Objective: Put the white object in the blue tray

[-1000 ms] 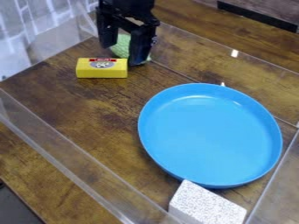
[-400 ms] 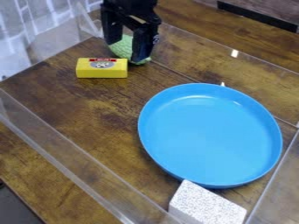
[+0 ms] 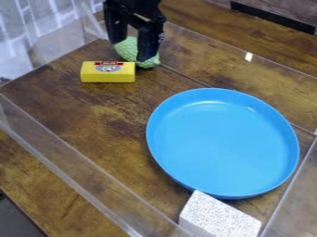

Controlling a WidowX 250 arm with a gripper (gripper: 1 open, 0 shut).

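Observation:
The white object (image 3: pixel 218 217) is a small speckled block lying at the bottom edge of the view, just in front of the blue tray (image 3: pixel 223 141). That big round dish rests on the wooden table at the right and holds nothing. My black gripper (image 3: pixel 133 42) hangs at the top left, far from both, pointing down with its fingers open. A green bumpy object (image 3: pixel 137 54) shows between and behind the fingers; I cannot tell whether they touch it.
A yellow labelled block (image 3: pixel 107 71) lies just left of and below the gripper. Clear plastic walls (image 3: pixel 74 176) fence the table along the left, front and back. Bare wood lies between the block and the tray.
The gripper has shifted very slightly toward the top left. More of the green object now shows between its fingers. Nothing else has moved.

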